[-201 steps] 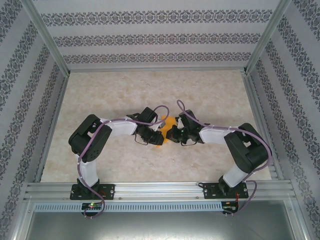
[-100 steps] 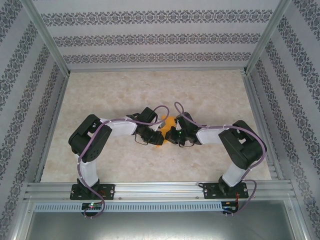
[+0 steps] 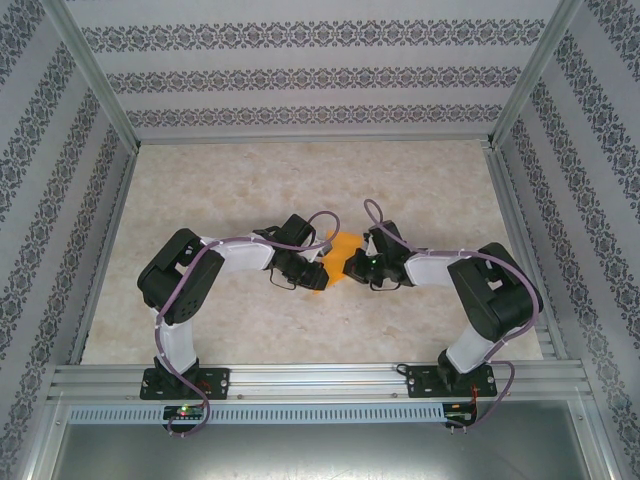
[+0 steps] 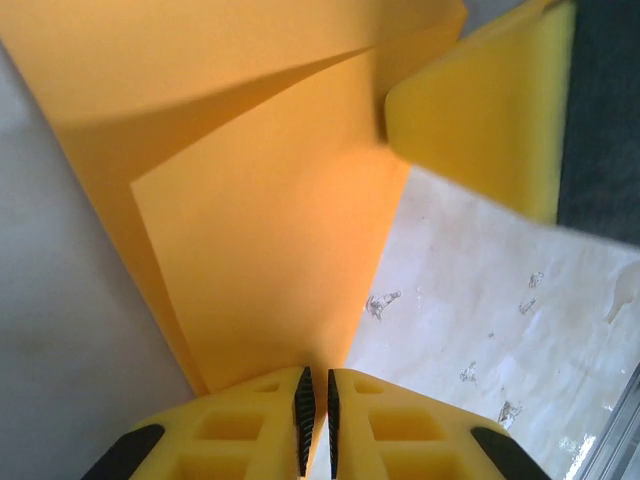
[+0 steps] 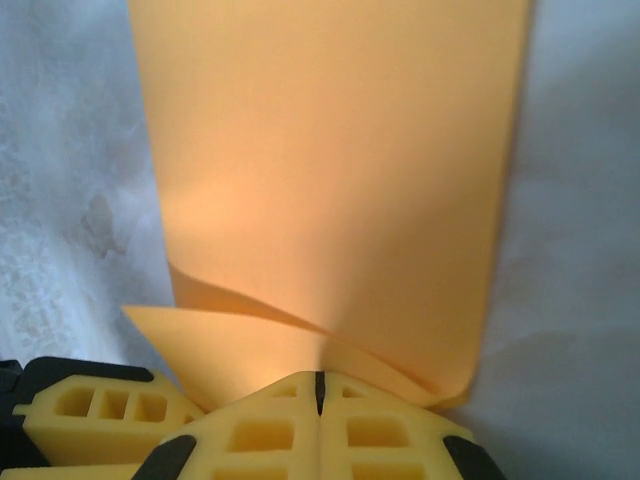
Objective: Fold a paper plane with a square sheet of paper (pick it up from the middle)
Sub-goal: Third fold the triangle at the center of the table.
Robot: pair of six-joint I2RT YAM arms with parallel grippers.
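left pincer [image 4: 316, 388] and right pincer [image 5: 320, 382] each press down on the orange sheet [image 4: 280, 250], seemingly spanning lengthwise between them, mid-table.

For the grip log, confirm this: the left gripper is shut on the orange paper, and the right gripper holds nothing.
No: the left gripper only presses down on the square sheet of paper, seen in the left wrist view. The right gripper holds nothing, as stated.
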